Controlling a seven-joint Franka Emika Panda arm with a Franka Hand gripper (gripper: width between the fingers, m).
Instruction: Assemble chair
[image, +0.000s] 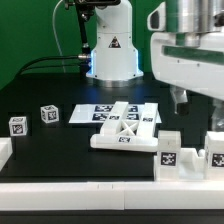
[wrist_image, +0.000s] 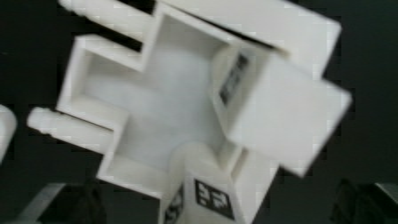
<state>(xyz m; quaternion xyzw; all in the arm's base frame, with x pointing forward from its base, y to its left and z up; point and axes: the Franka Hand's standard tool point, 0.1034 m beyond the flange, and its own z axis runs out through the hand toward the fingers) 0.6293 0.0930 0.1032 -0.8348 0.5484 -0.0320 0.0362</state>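
Observation:
The chair lies in loose white tagged parts. An X-braced panel (image: 124, 131) rests flat on the table in front of the marker board (image: 100, 112). Two small tagged cubes (image: 48, 114) (image: 17, 125) stand at the exterior view's left, and two chunky tagged blocks (image: 170, 156) (image: 216, 158) at its right. My gripper (image: 197, 108) hangs open above the table, right of the panel and holding nothing. The blurred wrist view is filled by a white pegged part with a recess; its tagged end reaches between the gripper (wrist_image: 222, 203) and its dark fingers (wrist_image: 75, 205), apart from them.
The robot's base (image: 110, 50) stands at the back with cables running to the exterior view's left. A plain white edge block (image: 5, 152) sits at the left and a long white bar (image: 90, 190) lines the table's front edge.

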